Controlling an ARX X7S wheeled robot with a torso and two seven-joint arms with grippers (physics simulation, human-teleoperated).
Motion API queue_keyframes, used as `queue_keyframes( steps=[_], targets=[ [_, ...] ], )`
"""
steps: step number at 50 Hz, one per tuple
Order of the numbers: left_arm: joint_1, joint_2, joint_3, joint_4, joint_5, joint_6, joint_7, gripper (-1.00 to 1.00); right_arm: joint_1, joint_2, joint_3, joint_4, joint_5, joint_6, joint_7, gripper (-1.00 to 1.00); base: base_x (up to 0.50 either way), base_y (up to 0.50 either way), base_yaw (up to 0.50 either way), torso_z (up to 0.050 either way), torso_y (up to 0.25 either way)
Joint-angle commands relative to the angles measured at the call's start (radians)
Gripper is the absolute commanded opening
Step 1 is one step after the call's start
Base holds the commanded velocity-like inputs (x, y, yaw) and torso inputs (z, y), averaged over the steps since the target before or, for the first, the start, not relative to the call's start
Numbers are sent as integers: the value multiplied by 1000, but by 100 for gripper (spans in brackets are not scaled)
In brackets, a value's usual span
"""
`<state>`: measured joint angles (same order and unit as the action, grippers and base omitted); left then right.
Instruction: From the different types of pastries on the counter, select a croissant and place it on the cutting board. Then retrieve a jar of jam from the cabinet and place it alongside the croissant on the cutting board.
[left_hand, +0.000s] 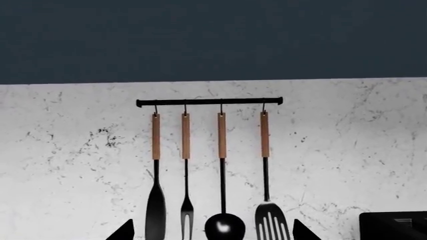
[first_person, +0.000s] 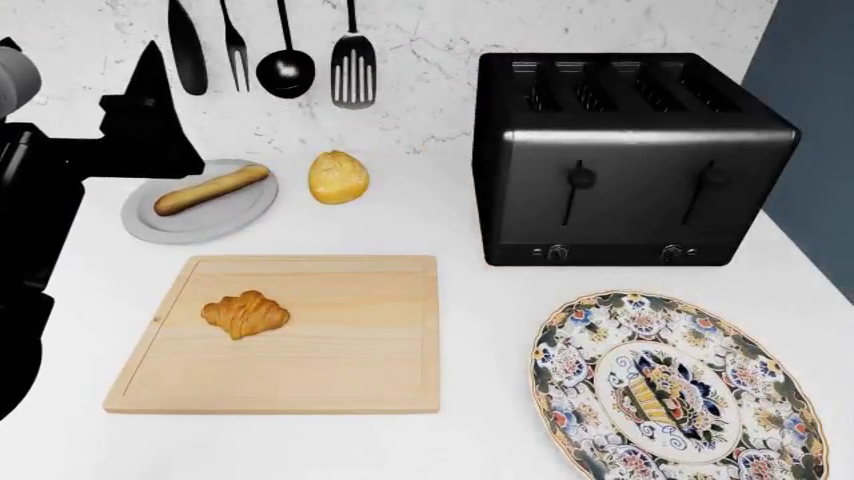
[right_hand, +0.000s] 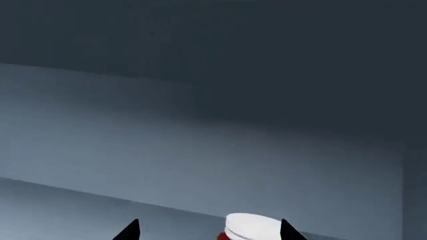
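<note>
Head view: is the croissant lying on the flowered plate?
No. The croissant lies on the cutting board, well apart from the flowered plate.

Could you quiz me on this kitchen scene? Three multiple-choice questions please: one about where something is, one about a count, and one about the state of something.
1. Where does the croissant lie?
A. on the grey plate
B. on the cutting board
C. on the patterned plate

2. How many utensils hang from the rail?
A. two
B. six
C. four

3. How is the right end effector placed?
A. fingertips apart on either side of the jar of jam
B. shut, holding the croissant
C. resting on the toaster

Answers: 1 B, the head view shows it on the wooden board. 2 C, the left wrist view shows four handles. 3 A, the white lid sits between the spread fingertips in the right wrist view.
</note>
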<state>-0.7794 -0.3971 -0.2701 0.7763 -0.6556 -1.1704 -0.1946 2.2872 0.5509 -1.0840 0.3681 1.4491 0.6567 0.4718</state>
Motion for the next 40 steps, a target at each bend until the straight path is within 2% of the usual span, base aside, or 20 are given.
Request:
queue_keyframes(
  steps=[1, 40],
  targets=[
    [4, -6, -3, -3, -5, 6, -3, 100, 13, -1, -10, 11, -55, 21, 22, 100, 0, 0, 0, 0, 0],
    [-1, -18, -12, -3, -32, 7, -22, 100, -70, -109, -33, 261, -172, -44, -65, 100, 0, 0, 0, 0, 0]
  ],
)
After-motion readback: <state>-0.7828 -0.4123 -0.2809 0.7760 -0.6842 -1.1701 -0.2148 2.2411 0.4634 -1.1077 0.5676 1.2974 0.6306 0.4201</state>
